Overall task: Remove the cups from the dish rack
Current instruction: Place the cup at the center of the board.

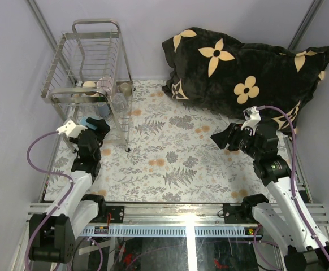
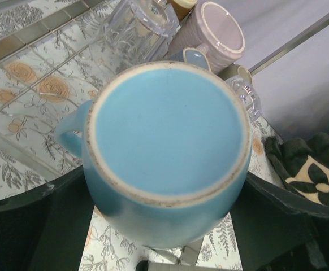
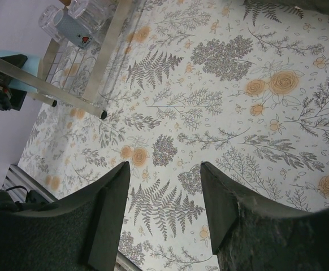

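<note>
The left jaws are clamped on a light blue mug (image 2: 170,135), with one dark finger (image 2: 37,228) against each flank. The mug's flat blue base, ringed by a speckled unglazed edge, faces the wrist camera. Its handle sticks out to one side, clear of both fingers. From above, mug and jaws sit just on the near side of the dish rack (image 1: 91,59), close beside one of its upright leg tubes.

Right past the jaw tips the rack is crowded. A clear glass (image 2: 133,28) stands straight ahead, a pale lilac-pink mug (image 2: 212,31) is beside it, and a second small glass (image 2: 245,93) sits further to that side. A cream-and-brown cup (image 1: 126,88) is at the rack's far corner. The rack's rails and thin tines run beside these cups.

The right jaws stand apart with nothing between them, hovering over the fern-and-flower cloth (image 1: 176,152) that covers the desk. They are well apart from the rack. The rack's black-tipped foot (image 3: 103,114) shows far ahead of them in the right wrist view, with bare cloth between. A large black pillow with cream flowers (image 1: 249,68) lies just beyond these jaws and fills the far corner of the desk
</note>
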`<action>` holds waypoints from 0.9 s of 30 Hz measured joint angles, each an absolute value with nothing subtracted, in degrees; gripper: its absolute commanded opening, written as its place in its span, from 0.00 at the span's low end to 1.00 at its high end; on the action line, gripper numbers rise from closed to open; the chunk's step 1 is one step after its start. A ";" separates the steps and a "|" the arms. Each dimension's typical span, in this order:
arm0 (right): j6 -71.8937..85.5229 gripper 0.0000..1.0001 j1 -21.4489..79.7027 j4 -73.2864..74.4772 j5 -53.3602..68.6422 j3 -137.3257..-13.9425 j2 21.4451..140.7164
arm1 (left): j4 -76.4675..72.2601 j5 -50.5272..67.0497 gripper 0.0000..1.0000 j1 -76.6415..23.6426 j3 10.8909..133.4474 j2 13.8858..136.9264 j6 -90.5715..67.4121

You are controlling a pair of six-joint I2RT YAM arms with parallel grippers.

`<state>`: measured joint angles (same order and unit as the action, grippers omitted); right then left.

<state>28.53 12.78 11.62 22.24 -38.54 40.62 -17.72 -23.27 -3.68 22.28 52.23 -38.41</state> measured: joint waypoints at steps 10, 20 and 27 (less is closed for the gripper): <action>28.97 0.60 12.78 9.76 23.75 -38.48 41.98 | -9.52 -20.82 0.20 -3.68 20.95 44.49 -41.54; 31.83 0.60 12.82 4.69 27.00 -38.41 46.72 | -0.54 -18.35 0.20 -3.64 20.95 37.23 -44.82; 33.39 0.59 13.63 1.52 28.29 -38.37 49.56 | 5.28 -16.21 0.21 -3.64 20.84 30.59 -47.99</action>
<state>33.39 13.63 1.52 28.29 -38.37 49.56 5.28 -16.21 -3.64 20.84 30.59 -47.99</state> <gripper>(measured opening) 0.597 0.824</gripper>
